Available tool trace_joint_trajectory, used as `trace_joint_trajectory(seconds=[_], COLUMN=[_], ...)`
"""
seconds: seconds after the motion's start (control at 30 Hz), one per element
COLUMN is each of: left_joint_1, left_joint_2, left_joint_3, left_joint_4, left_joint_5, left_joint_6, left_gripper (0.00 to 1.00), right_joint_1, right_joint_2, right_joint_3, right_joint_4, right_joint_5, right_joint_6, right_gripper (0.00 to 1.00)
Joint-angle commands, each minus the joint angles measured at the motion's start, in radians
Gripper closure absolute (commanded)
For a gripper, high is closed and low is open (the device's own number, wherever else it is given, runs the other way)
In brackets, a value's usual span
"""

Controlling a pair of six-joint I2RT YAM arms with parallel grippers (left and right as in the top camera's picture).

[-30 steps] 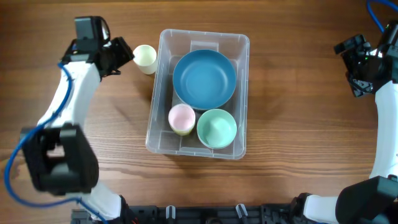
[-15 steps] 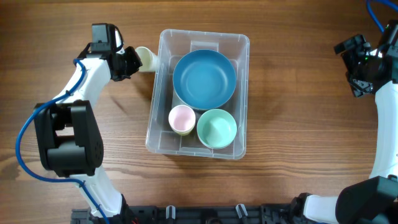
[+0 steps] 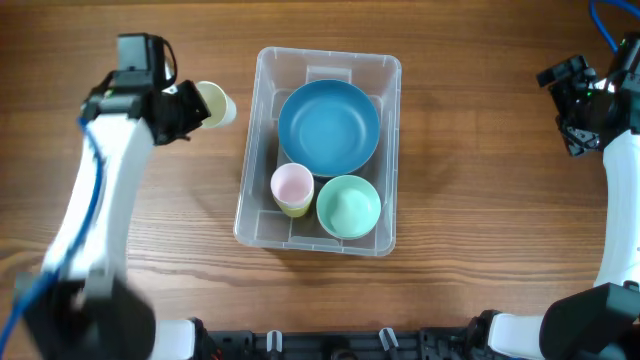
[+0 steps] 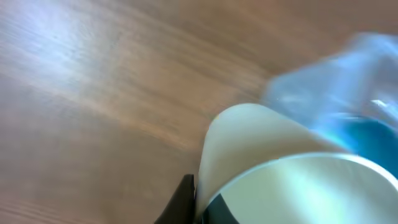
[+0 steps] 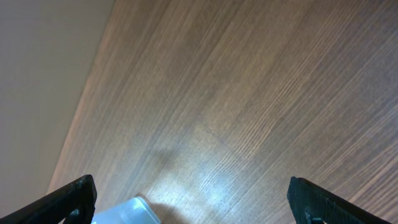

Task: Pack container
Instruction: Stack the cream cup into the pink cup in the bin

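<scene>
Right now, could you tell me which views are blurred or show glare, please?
Overhead: the left arm is smeared by motion, the container is sharp. Left wrist: the table and container are soft, the cream cup fairly sharp, with a pale sheen on the table upper left. Right wrist: crisp wood grain, a bright glare patch low in the middle.

Overhead straight down over the whole table (image 3: 480,200); wrist views low, oblique, close, each with some container (image 3: 392,190) edge.
</scene>
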Motion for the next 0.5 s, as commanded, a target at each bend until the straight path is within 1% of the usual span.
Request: trace_joint_trajectory(seconds=[0.0,0.13,0.2,0.27,0.37,0.47], left_joint_1=[-0.122,-0.3,-0.367,-0.423,-0.481,-0.523], left_joint_2=[-0.168,-0.232,-0.23,-0.227,-0.226,-0.217], left_joint_3=[0.022,0.022,0.021,0.011,-0.019,-0.066], left_joint_4=[-0.119,-0.297,-0.36,-0.404,-0.401,-0.358], left_joint_5=[-0.01,-0.011,-0.011,-0.031,-0.045,-0.064], left_joint_6=[0.019,0.0,-0.001,-0.033,-0.05,-0.057], left_gripper=[0.96,0.96,0.96,0.96,0.96,0.96], right_joint_1=[0.003,0.003,0.003,0.003,0.003,0.003], right_joint_2=[0.011,0.011,0.011,0.011,0.011,0.011], right_joint_3=[0.01,0.01,0.01,0.01,0.01,0.01], right_joint_4=[0.002,0.002,0.002,0.002,0.002,0.002], right_joint_5=[-0.005,-0.005,-0.005,-0.005,-0.005,-0.005], right_joint_6=[0.013,0.013,0.013,0.013,0.013,0.013], right_gripper=[0.01,0.0,0.0,0.0,0.0,0.0])
